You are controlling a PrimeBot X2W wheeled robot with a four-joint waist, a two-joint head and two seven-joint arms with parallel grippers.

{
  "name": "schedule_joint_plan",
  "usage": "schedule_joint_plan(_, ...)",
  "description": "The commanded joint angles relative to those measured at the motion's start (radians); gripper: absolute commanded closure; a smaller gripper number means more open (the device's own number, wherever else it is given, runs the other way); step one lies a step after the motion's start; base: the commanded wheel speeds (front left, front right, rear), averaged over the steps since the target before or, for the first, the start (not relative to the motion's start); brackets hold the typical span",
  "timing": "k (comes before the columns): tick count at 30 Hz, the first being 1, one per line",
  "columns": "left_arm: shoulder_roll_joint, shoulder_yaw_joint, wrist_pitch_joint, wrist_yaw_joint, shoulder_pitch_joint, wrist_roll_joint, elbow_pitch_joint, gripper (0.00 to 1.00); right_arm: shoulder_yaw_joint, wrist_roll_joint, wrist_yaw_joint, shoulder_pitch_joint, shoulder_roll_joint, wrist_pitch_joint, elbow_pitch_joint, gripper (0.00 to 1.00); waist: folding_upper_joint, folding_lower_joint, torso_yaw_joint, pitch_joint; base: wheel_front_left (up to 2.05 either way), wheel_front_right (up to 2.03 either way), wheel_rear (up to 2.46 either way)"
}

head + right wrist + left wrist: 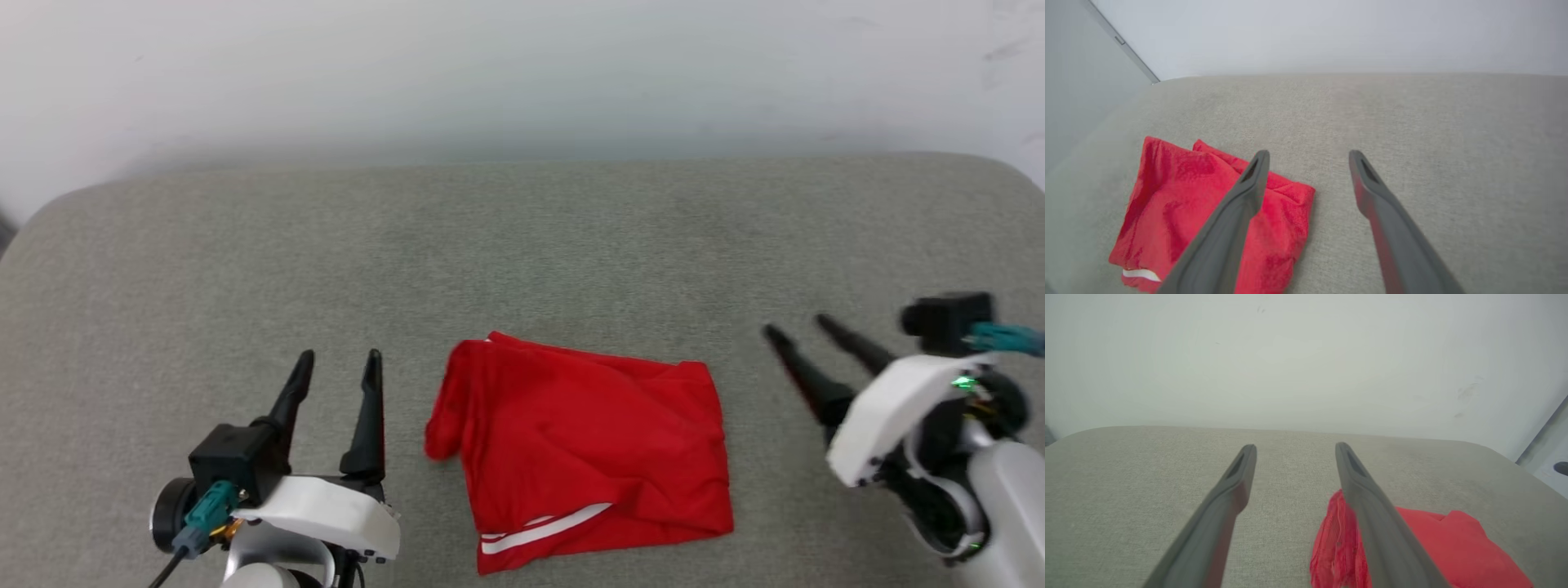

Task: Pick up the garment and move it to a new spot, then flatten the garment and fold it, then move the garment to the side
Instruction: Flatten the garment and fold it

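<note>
The garment (588, 441) lies folded on the grey desk (522, 245) between the two arms. The left gripper (339, 355) is just beside its left edge and the right gripper (793, 323) is near its far right corner (both pairs of fingers spread apart, holding nothing). The bundle runs slightly longer side to side, and either arm looks close enough to move it aside.

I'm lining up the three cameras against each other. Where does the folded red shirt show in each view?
Head view: red folded fabric garment at lower centre, white stripe along its near edge.
Left wrist view: garment in the lower right corner, partly behind a dark finger.
Right wrist view: garment at lower left, partly behind another dark finger.
Shared landmark: the grey woven cushion surface it lies on, meeting the pale wall.
</note>
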Motion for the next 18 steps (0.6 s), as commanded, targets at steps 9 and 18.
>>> schedule_joint_plan(9, 0.014, 0.047, -0.031, 0.049, 0.044, 0.015, 0.008, 0.00, -0.265, -0.234, 0.000, 0.166, 0.092, -0.223, -0.197, 0.00, 0.0000, 0.0000, -0.039, -0.022, 0.00, 0.00, 0.00)
schedule_joint_plan(18, 0.024, 0.081, -0.049, 0.072, 0.115, 0.021, 0.027, 0.00, -0.277, -0.303, 0.000, 0.313, 0.168, -0.213, -0.309, 0.00, 0.0000, 0.0000, -0.025, -0.065, 0.00, 0.00, 0.00)
